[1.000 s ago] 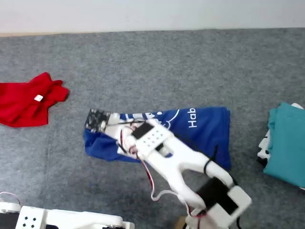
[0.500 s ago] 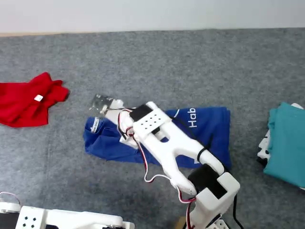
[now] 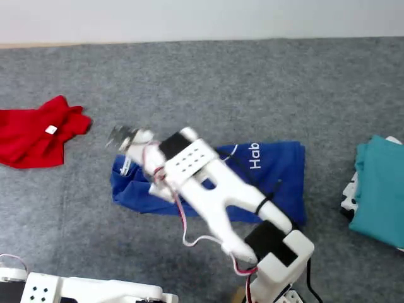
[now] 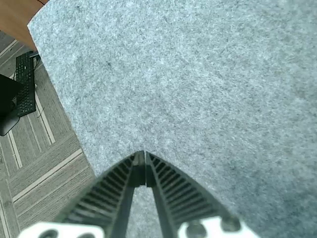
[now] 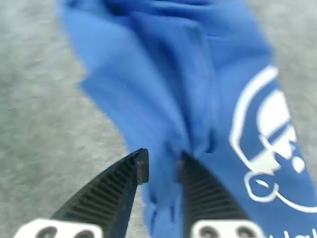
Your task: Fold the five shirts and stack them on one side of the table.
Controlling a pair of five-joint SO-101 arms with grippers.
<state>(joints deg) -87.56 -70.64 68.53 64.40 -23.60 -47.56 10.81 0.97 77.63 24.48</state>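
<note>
A blue shirt (image 3: 271,167) with white print lies partly folded in the middle of the grey mat. My right arm stretches over it, and my right gripper (image 3: 121,136) hovers just past the shirt's upper left corner. In the right wrist view the right gripper (image 5: 161,166) is narrowly open above the blue shirt (image 5: 163,74), with a fabric ridge seen through the gap. A crumpled red shirt (image 3: 38,132) lies at the far left. My left gripper (image 4: 145,161) is shut, holding nothing, above bare mat near the table's edge.
A folded teal shirt (image 3: 382,189) rests at the right edge on top of a black-and-white one (image 3: 347,189). The left arm's white base (image 3: 76,291) sits at the bottom left. Beyond the mat's edge the floor (image 4: 29,124) shows.
My right gripper has hardly moved and is still near the blue shirt's left corner. The shirt has stayed where it lay.
</note>
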